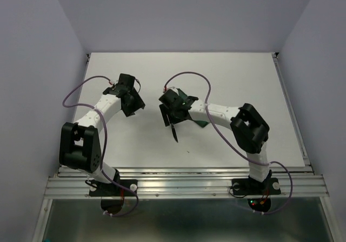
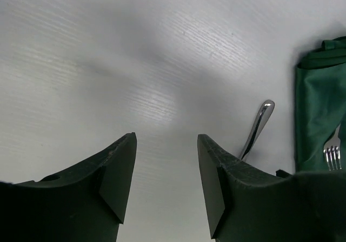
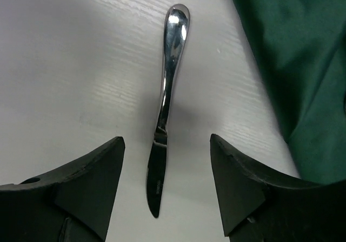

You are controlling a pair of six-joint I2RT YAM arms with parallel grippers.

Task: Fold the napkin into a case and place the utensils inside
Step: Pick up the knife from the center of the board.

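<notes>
White bench under me, pale walls all round. My left end effector is released, fingers spread over bare surface, gripping nothing. My right end effector is released too, fingers standing either side of the knife without touching it. The blade end sits between them and the rounded handle points away. Past that lies the dark green napkin, folded into a narrow strip, near the knife but apart from it. The fork shows its tines against the cloth, can't tell if it's tucked in or just lying on top.
</notes>
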